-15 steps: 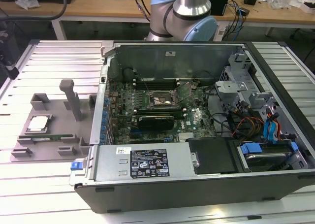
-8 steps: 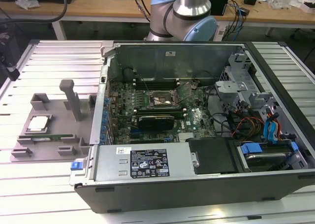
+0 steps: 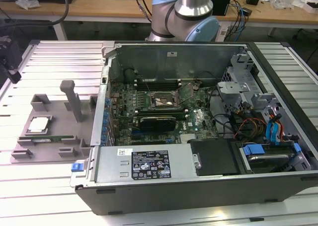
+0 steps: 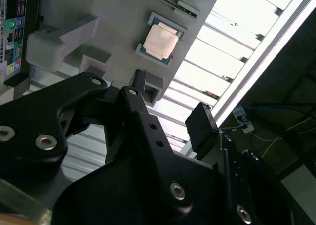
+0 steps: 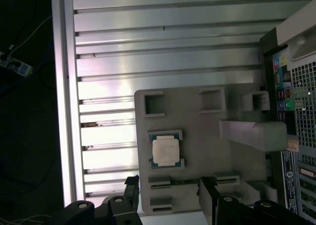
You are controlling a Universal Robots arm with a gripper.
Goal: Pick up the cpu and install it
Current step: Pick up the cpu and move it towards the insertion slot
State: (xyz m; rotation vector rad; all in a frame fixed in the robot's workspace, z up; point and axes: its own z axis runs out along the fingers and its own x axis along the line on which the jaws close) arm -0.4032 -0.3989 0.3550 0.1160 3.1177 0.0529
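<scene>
The gripper [image 5: 169,185] hangs above a grey tray [image 3: 54,107] on the slatted metal surface [image 3: 59,57], its jaws wide apart and holding nothing. The cpu [image 3: 39,125] lies flat in its cradle on that tray, at the exterior view's left of the open computer case [image 3: 198,186], and shows silver-topped in both wrist views. The jaws are near it but apart from it, off to one side and not straddling it.

The step in hand looks to be the approach for the pick. Doing it well probably means centring the jaws over the chip, squaring them to two opposite edges and gripping those thin edges lightly, so that it lifts level out of the corner brackets.

A tall post [image 3: 74,102] rises from the tray beside the cradle, and a thin green memory stick [image 3: 49,138] lies just beside the chip; either could catch a jaw. Inside the case, the socket [image 3: 161,102] sits among cables [image 3: 248,126] and a dark card [image 3: 158,122].
</scene>
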